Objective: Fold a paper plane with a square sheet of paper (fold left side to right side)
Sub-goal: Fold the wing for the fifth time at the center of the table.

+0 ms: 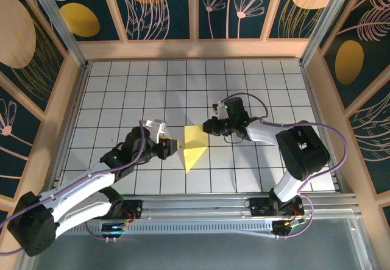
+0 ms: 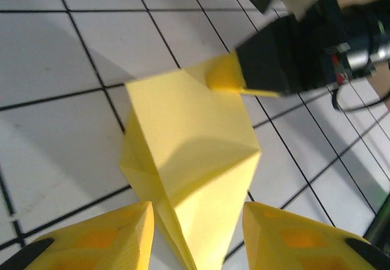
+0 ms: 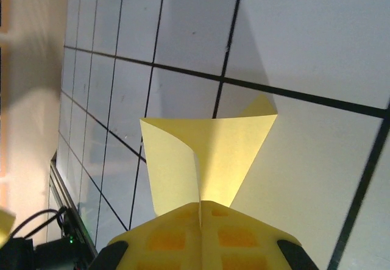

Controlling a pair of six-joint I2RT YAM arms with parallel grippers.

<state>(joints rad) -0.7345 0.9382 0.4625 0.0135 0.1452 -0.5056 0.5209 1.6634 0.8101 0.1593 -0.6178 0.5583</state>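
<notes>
Now | right end effector point(image 3: 200, 208) pinching sheet of paper point(image 1: 194, 148) | left end effector point(image 2: 198, 224) spread beside it

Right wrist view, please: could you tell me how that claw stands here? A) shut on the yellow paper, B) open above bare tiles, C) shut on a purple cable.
A: the right claw has its fingers pressed together, with a fold of the yellow paper pinched in the seam between them.
</notes>
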